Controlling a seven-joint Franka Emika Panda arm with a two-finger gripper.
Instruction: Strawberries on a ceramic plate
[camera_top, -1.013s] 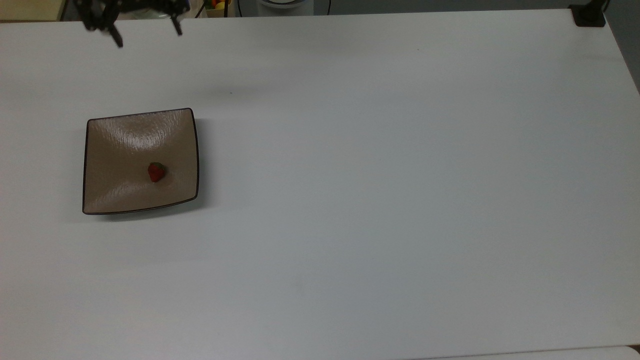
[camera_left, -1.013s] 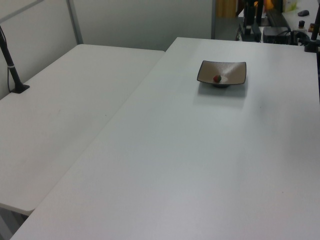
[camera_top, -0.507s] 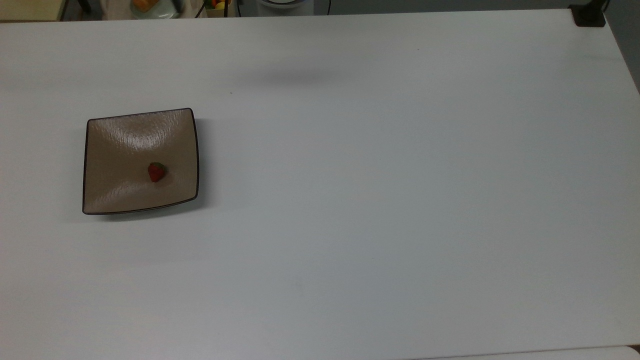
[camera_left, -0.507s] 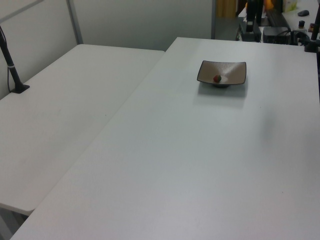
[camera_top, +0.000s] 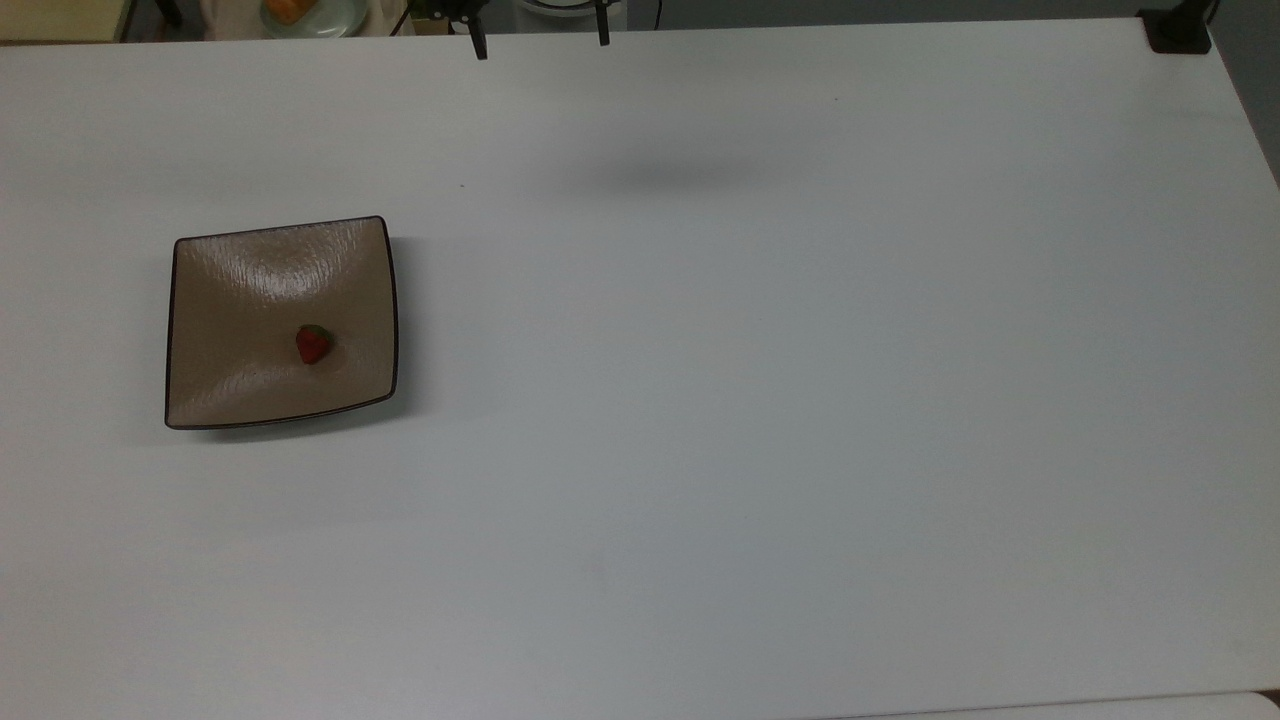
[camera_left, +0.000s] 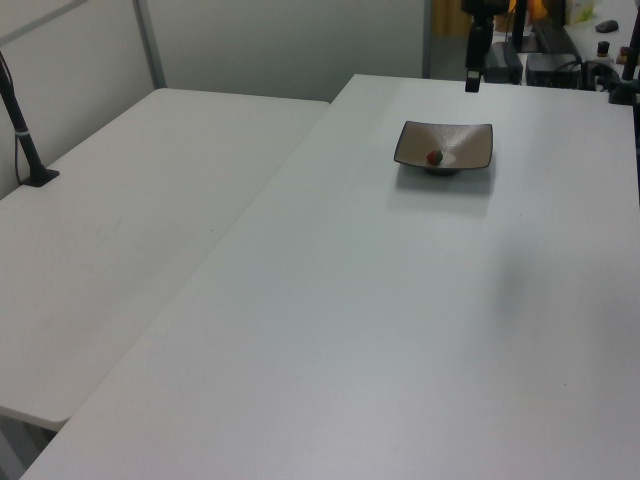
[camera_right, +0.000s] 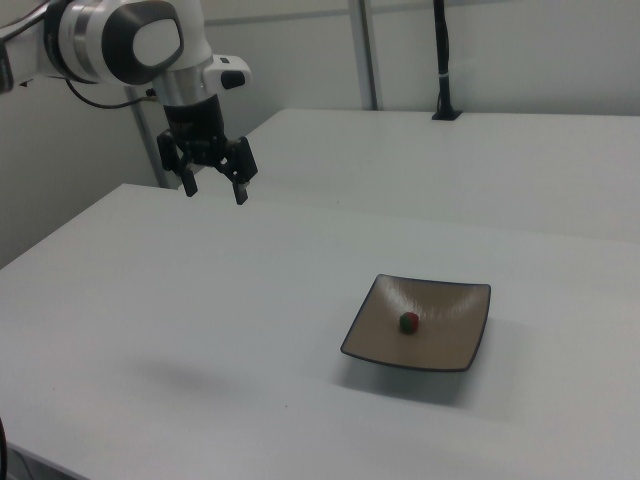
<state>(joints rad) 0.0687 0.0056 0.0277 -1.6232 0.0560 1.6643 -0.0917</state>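
Top view: strawberry (camera_top: 313, 344) lies on the ceramic plate (camera_top: 230, 300), right of centre, plate toward the top view's left on the white worktop (camera_top: 760, 400). Right view: gripper (camera_right: 213, 187) hangs well apart, fingers spread, empty.

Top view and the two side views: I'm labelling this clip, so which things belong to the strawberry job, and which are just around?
Job:
- strawberry, lying in the ceramic plate
- end effector, open, empty, raised above the table and apart from the plate

Just around:
- white table
- second table
- black post
- pale dish beyond the table edge
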